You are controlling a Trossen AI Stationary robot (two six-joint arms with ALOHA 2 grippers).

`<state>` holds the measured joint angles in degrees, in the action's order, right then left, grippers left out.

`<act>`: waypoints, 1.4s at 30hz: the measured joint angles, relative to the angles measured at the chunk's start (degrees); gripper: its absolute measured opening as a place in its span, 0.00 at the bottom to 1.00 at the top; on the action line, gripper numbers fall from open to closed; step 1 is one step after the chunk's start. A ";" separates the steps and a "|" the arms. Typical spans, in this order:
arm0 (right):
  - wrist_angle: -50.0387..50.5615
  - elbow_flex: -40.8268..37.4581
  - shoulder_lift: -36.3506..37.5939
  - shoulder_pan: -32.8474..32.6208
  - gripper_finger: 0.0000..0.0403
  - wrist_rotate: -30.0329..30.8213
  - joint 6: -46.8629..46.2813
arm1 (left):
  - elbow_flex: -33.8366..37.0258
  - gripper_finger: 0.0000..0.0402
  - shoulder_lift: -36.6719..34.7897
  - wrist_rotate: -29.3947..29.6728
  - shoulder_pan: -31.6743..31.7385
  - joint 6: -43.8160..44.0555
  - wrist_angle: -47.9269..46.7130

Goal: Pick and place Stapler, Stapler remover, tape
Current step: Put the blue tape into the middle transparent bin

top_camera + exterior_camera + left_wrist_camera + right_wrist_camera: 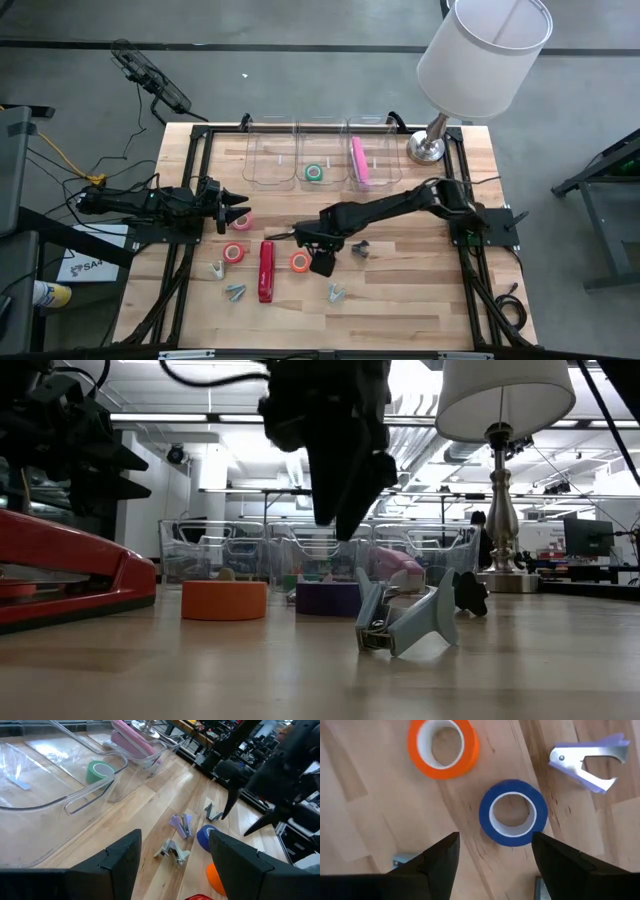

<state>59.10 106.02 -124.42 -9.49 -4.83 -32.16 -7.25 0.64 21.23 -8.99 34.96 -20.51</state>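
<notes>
At frame ctr of the high view, right gripper (495, 857), fingers spread, hangs over blue plastic tape roll (513, 813); should drop straight, straddling its rim.

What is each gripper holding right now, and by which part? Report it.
Nothing is held. The right gripper hangs open above the blue tape roll, which lies flat on the table. The left gripper is open and empty too.

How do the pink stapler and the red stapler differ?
The pink stapler lies inside a clear bin at the table's back; the red stapler lies on the bare table near the front. The pink one looks paler and slimmer, the red one darker and bulkier. Both lie lengthwise, front to back.
</notes>
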 joint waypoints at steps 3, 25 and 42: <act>-0.30 0.00 -1.00 0.12 0.60 -1.53 -1.61 | 0.00 0.57 0.00 0.00 0.00 0.01 0.01; -2.90 0.00 -3.85 0.13 0.60 -1.08 2.91 | 0.00 0.57 -0.01 0.00 0.00 0.00 0.02; -3.37 0.00 -3.95 -0.93 0.58 -3.11 21.43 | 0.00 0.57 0.00 0.00 0.00 0.01 0.02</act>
<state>55.73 106.02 -128.37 -10.41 -7.94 -10.72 -7.25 0.64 21.23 -9.00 34.97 -20.49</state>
